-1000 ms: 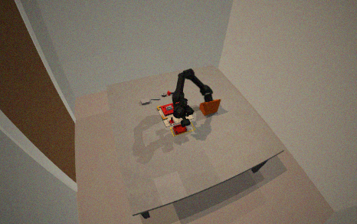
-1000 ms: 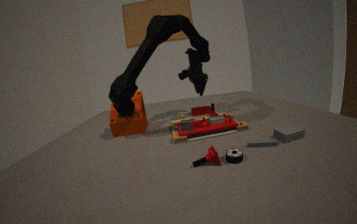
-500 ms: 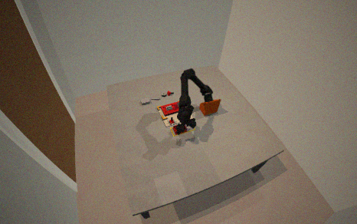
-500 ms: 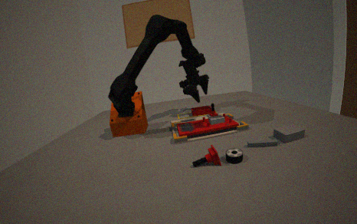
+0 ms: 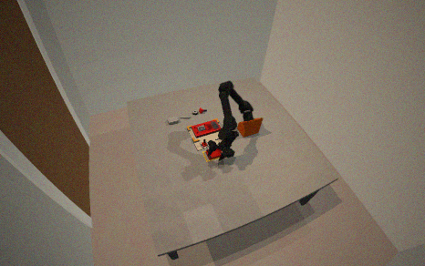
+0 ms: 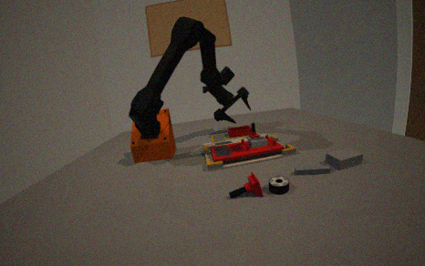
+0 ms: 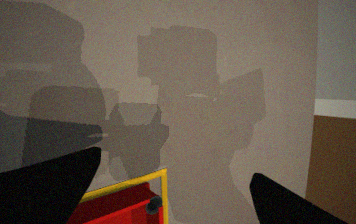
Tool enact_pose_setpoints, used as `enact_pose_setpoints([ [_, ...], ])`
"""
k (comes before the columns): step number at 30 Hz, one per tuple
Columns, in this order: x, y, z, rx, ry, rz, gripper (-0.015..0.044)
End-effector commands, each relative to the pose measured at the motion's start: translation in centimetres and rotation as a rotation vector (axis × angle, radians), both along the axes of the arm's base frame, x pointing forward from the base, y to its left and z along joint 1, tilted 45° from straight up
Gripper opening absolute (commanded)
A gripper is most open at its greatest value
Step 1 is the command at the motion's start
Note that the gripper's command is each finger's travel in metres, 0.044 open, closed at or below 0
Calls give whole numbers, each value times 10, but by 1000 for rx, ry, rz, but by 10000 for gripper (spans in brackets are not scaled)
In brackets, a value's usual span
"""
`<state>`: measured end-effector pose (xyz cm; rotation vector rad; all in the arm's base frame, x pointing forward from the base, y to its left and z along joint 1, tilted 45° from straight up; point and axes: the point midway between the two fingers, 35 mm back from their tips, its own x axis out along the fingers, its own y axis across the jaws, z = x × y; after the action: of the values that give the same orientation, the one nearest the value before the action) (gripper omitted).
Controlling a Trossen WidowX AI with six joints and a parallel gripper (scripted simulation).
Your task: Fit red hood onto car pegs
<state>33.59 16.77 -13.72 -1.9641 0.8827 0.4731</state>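
The red hood lies on the table at the yellow outline; a dark round corner boss shows in the wrist view. My gripper is open and empty, tilted, above the hood and off to one side of it. The red chassis sits in its jig, beside the hood, with the grey engine block on its deck. The four pegs are too small to tell apart. Part of the hood is cut off in the wrist view.
A small red part with a black upright post stands between chassis and hood. Beyond the chassis lie a red piece with a black shaft, a black-and-white wheel, a grey bar and a grey block. My orange base stands alongside.
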Motion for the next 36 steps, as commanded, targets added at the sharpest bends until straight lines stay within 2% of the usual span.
enact_pose_setpoints([
  [1, -33, -29, 28, 678, -555, -384, 440],
  [8, -43, -39, 56, 1027, -758, -517, 440],
  [36, -41, -44, 50, 1034, -764, -530, 440],
])
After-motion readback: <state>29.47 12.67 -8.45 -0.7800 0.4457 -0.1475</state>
